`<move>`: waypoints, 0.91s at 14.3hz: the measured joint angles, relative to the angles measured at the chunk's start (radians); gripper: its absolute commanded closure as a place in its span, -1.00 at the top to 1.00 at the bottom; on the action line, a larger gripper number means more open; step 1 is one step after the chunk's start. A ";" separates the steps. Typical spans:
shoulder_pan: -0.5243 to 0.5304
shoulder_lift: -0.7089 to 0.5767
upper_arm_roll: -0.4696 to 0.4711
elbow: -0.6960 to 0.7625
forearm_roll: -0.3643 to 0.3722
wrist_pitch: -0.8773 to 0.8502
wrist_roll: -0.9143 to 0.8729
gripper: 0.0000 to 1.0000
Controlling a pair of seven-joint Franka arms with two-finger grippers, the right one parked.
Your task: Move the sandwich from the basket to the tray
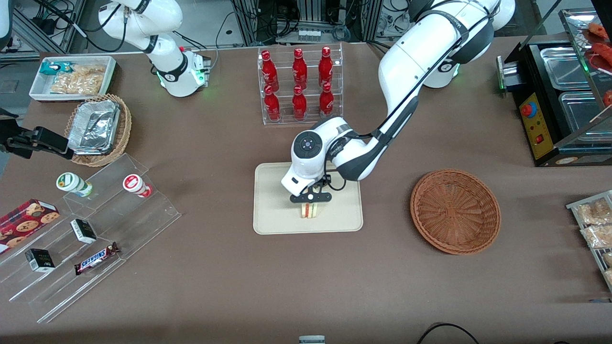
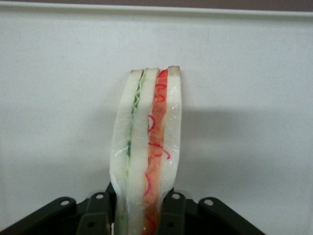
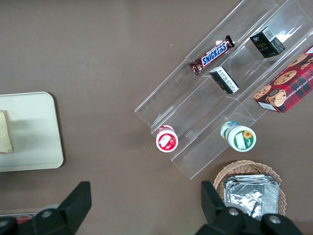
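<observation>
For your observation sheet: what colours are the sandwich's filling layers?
Green and red-orange between pale bread, clearest in the left wrist view, where the gripper holds the sandwich.

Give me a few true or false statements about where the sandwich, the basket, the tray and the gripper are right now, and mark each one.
1. The sandwich is in the basket. False: it is over the tray, and the basket holds nothing.
2. The gripper is shut on the sandwich. True.
3. The gripper hangs above the basket. False: it is above the tray.
4. The sandwich is held on edge, its red and green filling layers showing. True.
5. The red bottles stand on the tray. False: they stand in a clear rack, farther from the front camera.
</observation>
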 measured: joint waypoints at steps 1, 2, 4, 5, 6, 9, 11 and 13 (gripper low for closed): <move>0.000 -0.001 0.001 0.008 0.008 0.000 -0.012 1.00; 0.000 -0.005 0.005 0.020 0.021 -0.001 -0.016 1.00; 0.001 -0.018 0.024 0.044 0.054 -0.003 -0.024 1.00; 0.002 -0.026 0.033 0.058 0.058 -0.005 -0.025 1.00; 0.004 -0.035 0.038 0.074 0.061 -0.017 -0.025 1.00; 0.027 -0.111 0.047 0.111 0.065 -0.133 -0.027 1.00; 0.081 -0.203 0.048 0.114 0.065 -0.239 -0.022 1.00; 0.144 -0.286 0.048 0.110 0.059 -0.334 0.011 1.00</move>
